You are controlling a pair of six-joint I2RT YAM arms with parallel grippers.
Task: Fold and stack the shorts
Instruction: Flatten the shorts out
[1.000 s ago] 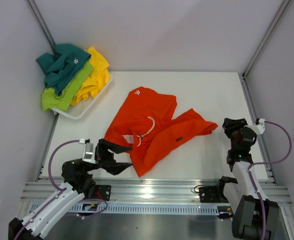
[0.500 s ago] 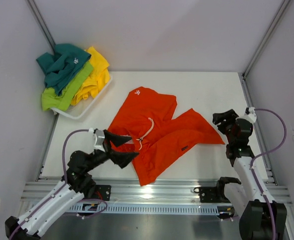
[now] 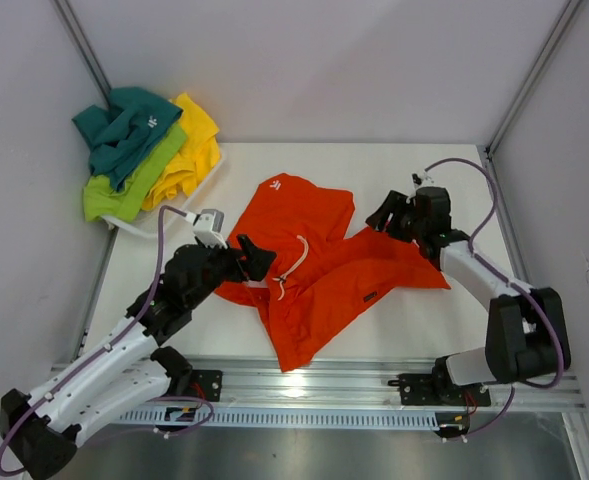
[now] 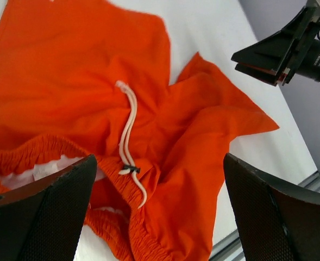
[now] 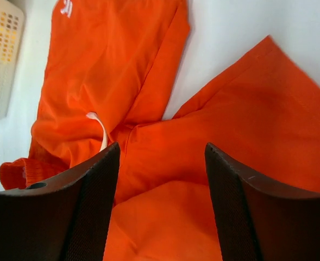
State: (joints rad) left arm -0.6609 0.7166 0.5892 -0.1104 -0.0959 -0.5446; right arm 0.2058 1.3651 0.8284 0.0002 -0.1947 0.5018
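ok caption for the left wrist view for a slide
Open left end effector above crumpled orange shorts, white drawstring in view

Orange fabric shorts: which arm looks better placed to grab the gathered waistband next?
Probably left: the left gripper hangs open over the elastic waistband of the orange shorts, while the right gripper is by the far leg.

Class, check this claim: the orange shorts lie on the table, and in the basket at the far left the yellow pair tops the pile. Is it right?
No: the teal shorts top the pile in the basket, over the lime shorts and beside the yellow shorts, as the top external view shows. The orange shorts do lie on the table.
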